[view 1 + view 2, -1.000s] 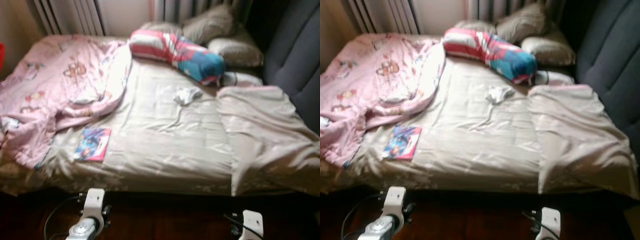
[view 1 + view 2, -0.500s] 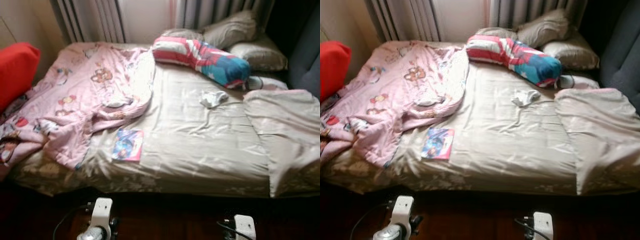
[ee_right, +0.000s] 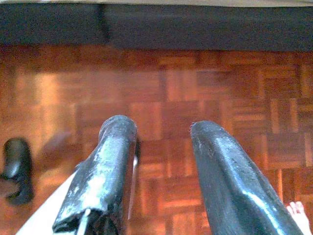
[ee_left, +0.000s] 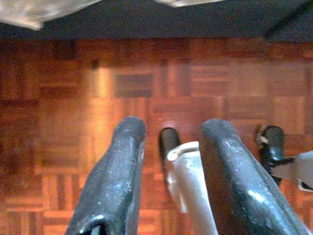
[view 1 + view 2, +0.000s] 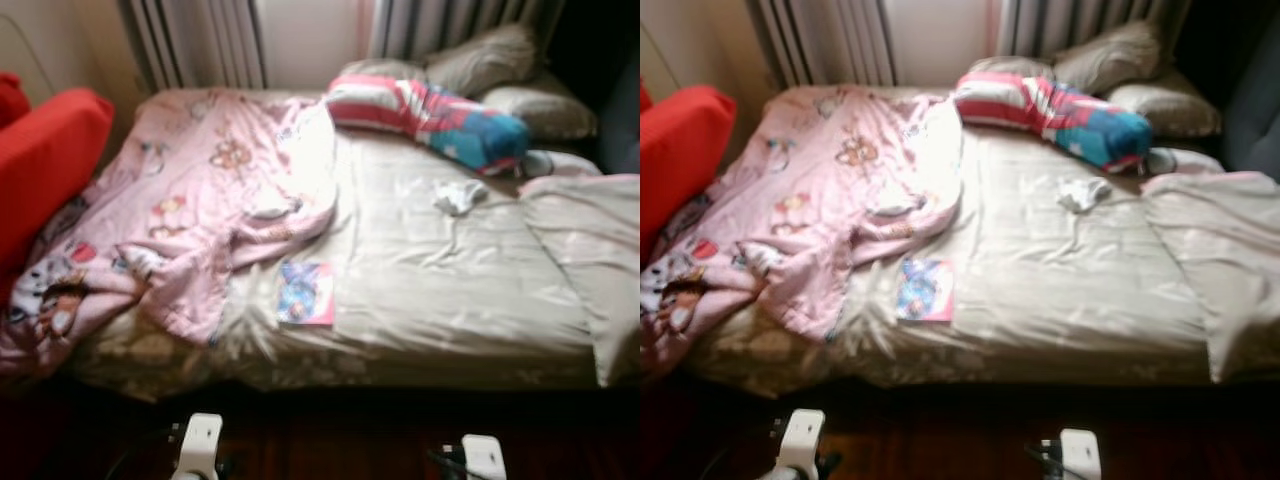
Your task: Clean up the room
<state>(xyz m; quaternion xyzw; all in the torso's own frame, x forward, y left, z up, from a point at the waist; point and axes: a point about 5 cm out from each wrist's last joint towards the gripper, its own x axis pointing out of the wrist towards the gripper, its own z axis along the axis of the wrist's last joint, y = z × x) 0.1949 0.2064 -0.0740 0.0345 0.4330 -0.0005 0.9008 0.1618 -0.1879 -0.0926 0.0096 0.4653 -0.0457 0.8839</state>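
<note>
On the bed (image 5: 450,300) lie a pink blanket (image 5: 190,210), a booklet (image 5: 306,293) and a small cloth (image 5: 458,194). Both the left hand (image 4: 168,166) and the right hand (image 3: 156,166) hang over the parquet floor (image 3: 195,83), fingers apart and empty. Reaching from here risks dragging the loose blanket over the booklet.

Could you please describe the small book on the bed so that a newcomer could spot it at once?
On the beige bed, look near the front edge, just beside the crumpled pink blanket. The book lies flat there, thin, with a pink and blue cover.

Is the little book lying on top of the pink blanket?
No, the little book lies flat on the beige sheet, just beside the edge of the pink blanket, not on it.
</note>
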